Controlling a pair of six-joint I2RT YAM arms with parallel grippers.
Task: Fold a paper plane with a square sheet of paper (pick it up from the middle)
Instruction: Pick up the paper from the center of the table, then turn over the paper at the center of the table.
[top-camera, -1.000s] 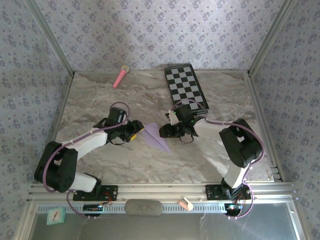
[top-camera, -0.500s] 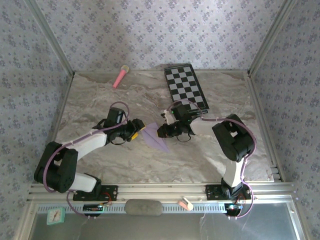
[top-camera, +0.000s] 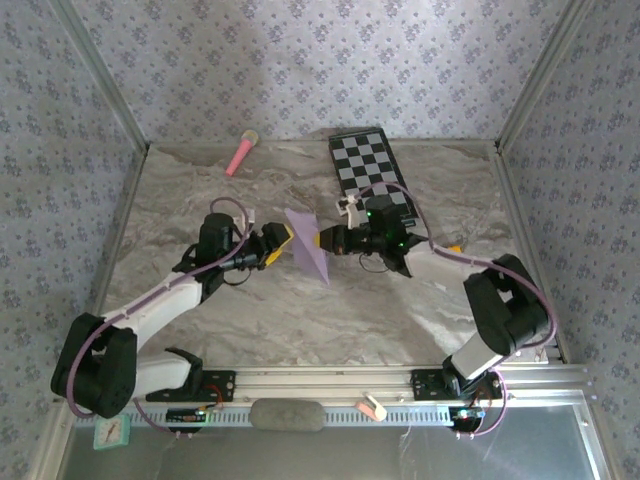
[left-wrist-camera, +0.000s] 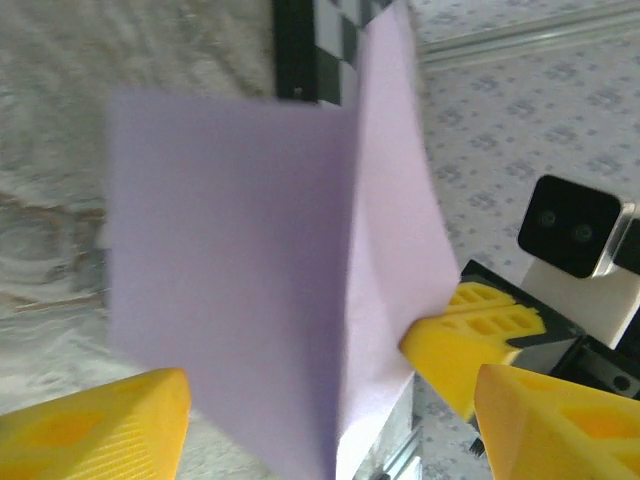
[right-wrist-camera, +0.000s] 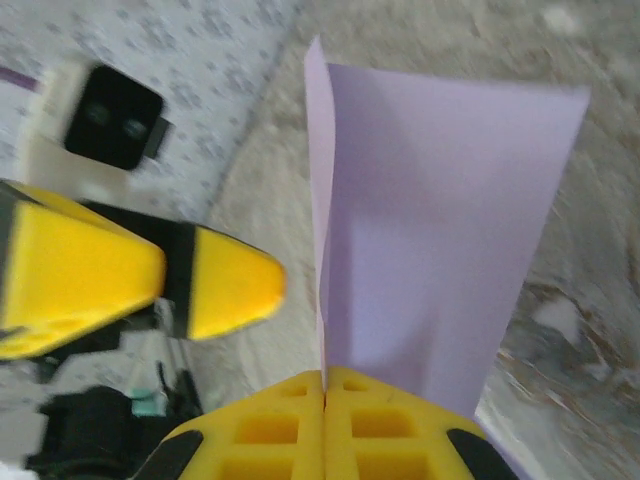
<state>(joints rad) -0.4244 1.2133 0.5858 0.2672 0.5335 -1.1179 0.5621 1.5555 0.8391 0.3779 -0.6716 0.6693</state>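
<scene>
The square sheet of paper is a creased pale lilac dart, lifted off the marble table and standing on edge between the two arms. My right gripper is shut on its crease edge; in the right wrist view the yellow fingertips are pressed together on the paper. My left gripper is open just left of the sheet. In the left wrist view its two yellow fingers stand wide apart, and the paper hangs in front of the gap between them without touching. The right arm's fingers pinch the sheet's right edge.
A black-and-white checkered board lies at the back right, just behind the right arm. A pink microphone-like stick lies at the back left by the wall. Patterned walls close the table on three sides.
The right gripper shut on the paper and lifted it off the table, turning it on edge. The left gripper opened wider and rose beside it.
</scene>
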